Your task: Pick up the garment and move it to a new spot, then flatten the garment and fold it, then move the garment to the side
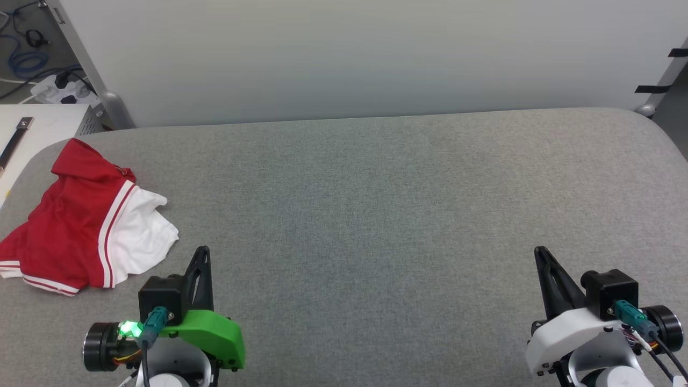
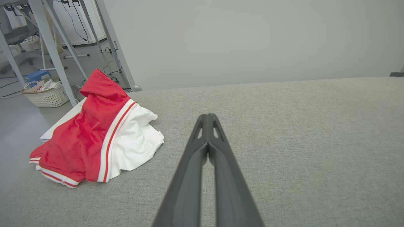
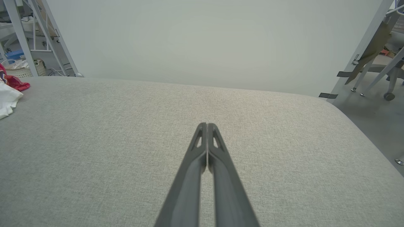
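The garment (image 1: pixel 80 220) lies crumpled in a heap at the table's left edge, red with a white sleeve and red-white striped trim; its front print is hidden. In the left wrist view the garment (image 2: pixel 94 135) sits left of the fingers. My left gripper (image 1: pixel 202 251) is shut and empty, held well above the table at the near left, a short way right of the heap; its closed tips (image 2: pixel 207 116) point across bare fabric. My right gripper (image 1: pixel 539 250) is shut and empty at the near right, far from the garment (image 3: pixel 9 91), whose edge shows at the far left of the right wrist view.
The table (image 1: pixel 376 215) is covered in grey fabric, with a pale wall panel (image 1: pixel 349 54) behind it. A white side surface (image 1: pixel 43 126) and a power strip with cables (image 1: pixel 59 88) lie beyond the left corner. A woven basket (image 2: pixel 47 93) stands on the floor.
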Motion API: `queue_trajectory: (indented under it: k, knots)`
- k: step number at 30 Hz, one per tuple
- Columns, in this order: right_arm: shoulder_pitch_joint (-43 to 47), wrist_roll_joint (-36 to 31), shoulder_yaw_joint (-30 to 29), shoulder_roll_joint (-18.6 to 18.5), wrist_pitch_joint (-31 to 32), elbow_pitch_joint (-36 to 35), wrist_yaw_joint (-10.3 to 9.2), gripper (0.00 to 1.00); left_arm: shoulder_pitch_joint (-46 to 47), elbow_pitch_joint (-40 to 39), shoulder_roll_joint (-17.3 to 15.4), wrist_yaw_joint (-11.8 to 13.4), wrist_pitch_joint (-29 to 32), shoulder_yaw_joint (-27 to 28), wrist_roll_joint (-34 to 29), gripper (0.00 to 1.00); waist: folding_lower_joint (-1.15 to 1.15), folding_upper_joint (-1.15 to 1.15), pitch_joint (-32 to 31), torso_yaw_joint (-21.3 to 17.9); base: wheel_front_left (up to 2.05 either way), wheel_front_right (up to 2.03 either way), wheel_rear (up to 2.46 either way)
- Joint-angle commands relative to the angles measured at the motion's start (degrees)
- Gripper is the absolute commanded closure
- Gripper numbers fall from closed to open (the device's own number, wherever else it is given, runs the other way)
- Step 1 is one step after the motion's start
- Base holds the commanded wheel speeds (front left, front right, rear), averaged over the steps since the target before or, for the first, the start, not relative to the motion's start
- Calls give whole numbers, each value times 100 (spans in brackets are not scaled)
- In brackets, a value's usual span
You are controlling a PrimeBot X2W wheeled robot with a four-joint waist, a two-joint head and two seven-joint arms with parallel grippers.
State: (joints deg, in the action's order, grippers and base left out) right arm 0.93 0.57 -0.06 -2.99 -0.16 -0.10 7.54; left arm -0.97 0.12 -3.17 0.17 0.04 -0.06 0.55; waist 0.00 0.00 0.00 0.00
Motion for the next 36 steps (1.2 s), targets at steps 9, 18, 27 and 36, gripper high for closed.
queue_trajectory:
  k: [9,18,27,36]
  knots:
    - [4,3,-7,-2,-2,0,0,0,-8,1,-1,3,-2,-1,3,0,0,0,1,0,0,0,0]
    - [6,68,-67,-1,-98,-42,0,0,4,-12,1,107,-99,-50,40,0,0,0,14,-1,0,0,0]
    - [16,165,-111,0,-204,-139,-1,0,20,-33,3,210,-207,-105,62,0,0,0,32,0,0,0,0]
    - [45,270,-145,1,-311,-223,-1,0,23,-51,5,300,-315,-147,45,0,0,0,39,7,0,0,0]
